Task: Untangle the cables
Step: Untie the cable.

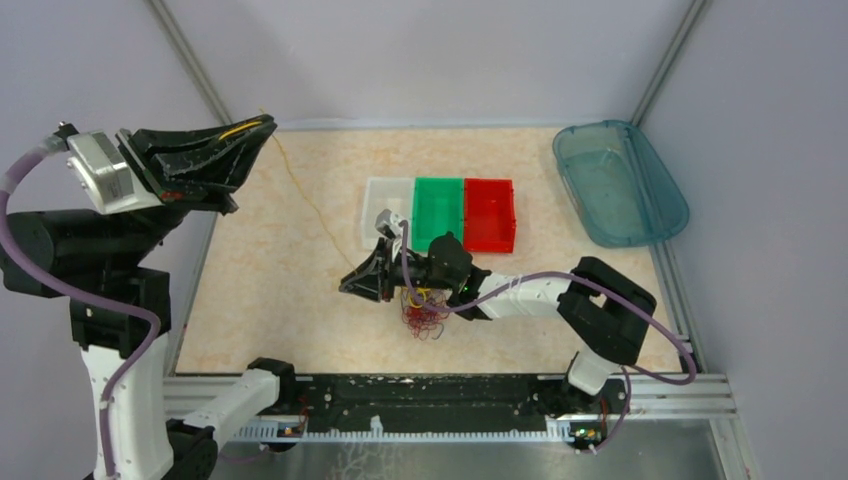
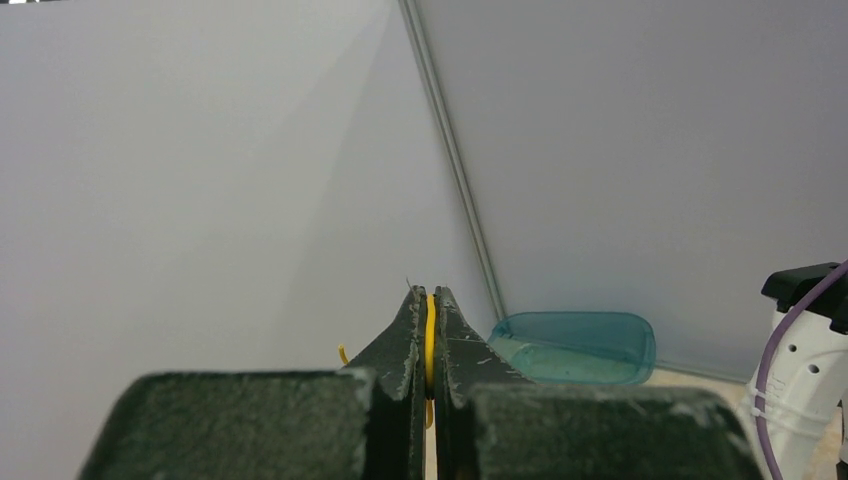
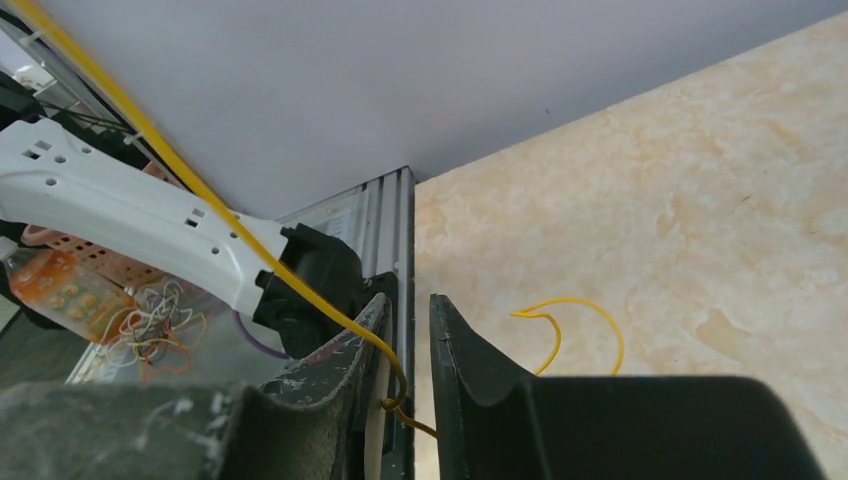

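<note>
My left gripper (image 1: 268, 124) is raised high at the back left, shut on the end of a thin yellow cable (image 2: 430, 335) that shows between its closed fingers (image 2: 430, 293). That yellow cable (image 1: 306, 196) runs taut down across the table to my right gripper (image 1: 347, 287), which is well above the table. In the right wrist view the yellow cable (image 3: 200, 186) passes through the gap of the right gripper (image 3: 408, 300); its jaws stand narrowly apart and do not pinch it. A tangle of red, dark and yellow cables (image 1: 424, 317) lies just under the right wrist. A loose yellow loop (image 3: 588, 305) rests on the tabletop.
Three small bins stand side by side behind the tangle: white (image 1: 377, 192), green (image 1: 437, 212), red (image 1: 489, 213). A teal tray (image 1: 622, 182) lies at the back right, also seen as the teal tray (image 2: 575, 347). Grey walls enclose the table.
</note>
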`<action>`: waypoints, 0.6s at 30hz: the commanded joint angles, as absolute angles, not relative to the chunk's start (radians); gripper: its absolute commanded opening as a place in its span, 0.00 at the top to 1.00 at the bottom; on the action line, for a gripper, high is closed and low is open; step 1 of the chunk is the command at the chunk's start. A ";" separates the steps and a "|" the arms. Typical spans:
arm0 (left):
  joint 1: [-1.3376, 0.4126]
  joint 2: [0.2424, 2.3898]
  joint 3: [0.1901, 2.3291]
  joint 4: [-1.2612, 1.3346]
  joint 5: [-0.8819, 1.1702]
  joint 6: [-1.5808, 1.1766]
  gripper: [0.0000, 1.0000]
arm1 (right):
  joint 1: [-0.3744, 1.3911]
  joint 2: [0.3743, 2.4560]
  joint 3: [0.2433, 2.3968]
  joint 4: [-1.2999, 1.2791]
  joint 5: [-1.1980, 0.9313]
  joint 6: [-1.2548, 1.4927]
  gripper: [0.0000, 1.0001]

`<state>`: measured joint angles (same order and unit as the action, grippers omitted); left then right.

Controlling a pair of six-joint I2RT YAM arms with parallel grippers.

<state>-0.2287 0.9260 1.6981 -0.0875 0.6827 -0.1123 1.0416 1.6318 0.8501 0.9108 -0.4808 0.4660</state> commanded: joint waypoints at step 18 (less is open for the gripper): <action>-0.215 1.010 1.980 0.011 0.603 -0.050 1.00 | 1.066 1.704 0.669 1.109 -0.432 0.531 0.86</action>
<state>-0.2260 1.0023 1.9457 -0.0425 0.6415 -0.0822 1.0576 1.6978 0.6750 1.0271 -0.4423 0.5186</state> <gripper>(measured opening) 0.012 0.140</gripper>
